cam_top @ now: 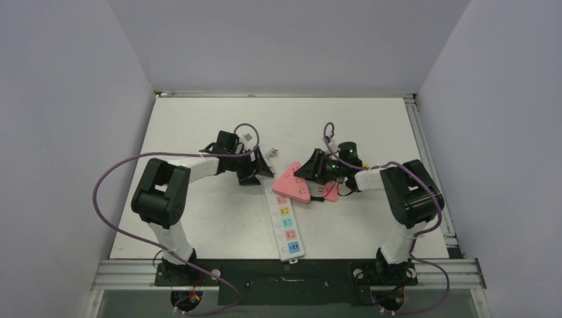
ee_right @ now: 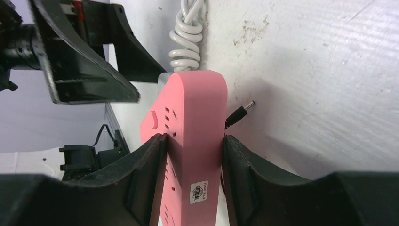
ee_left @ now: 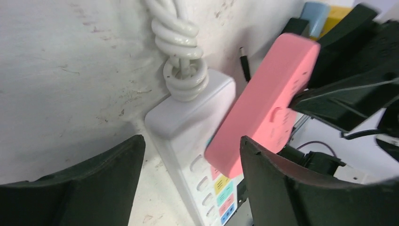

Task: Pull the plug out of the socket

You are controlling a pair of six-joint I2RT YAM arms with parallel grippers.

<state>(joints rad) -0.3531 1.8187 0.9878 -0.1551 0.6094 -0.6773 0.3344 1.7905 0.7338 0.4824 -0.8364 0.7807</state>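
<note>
The white socket strip (cam_top: pixel 286 225) lies flat near the table's front, its coloured outlets in a row and its coiled white cord (ee_left: pixel 183 70) at the far end. A pink triangular plug (cam_top: pixel 293 184) sits tilted over the strip's far outlet; I cannot tell whether its pins are still seated. My right gripper (ee_right: pixel 193 141) is shut on the pink plug (ee_right: pixel 195 117) across its narrow sides. My left gripper (ee_left: pixel 190 150) is open, its fingers on either side of the strip's far end (ee_left: pixel 188 122), and the pink plug (ee_left: pixel 266 103) is just beside its right finger.
A black barrel connector (ee_right: pixel 242 114) on a thin cable lies on the table just behind the plug. A second small pink piece (cam_top: pixel 329 192) lies under the right arm. The coiled white cord lies beyond the strip. A rail (cam_top: pixel 424 159) runs along the table's right edge.
</note>
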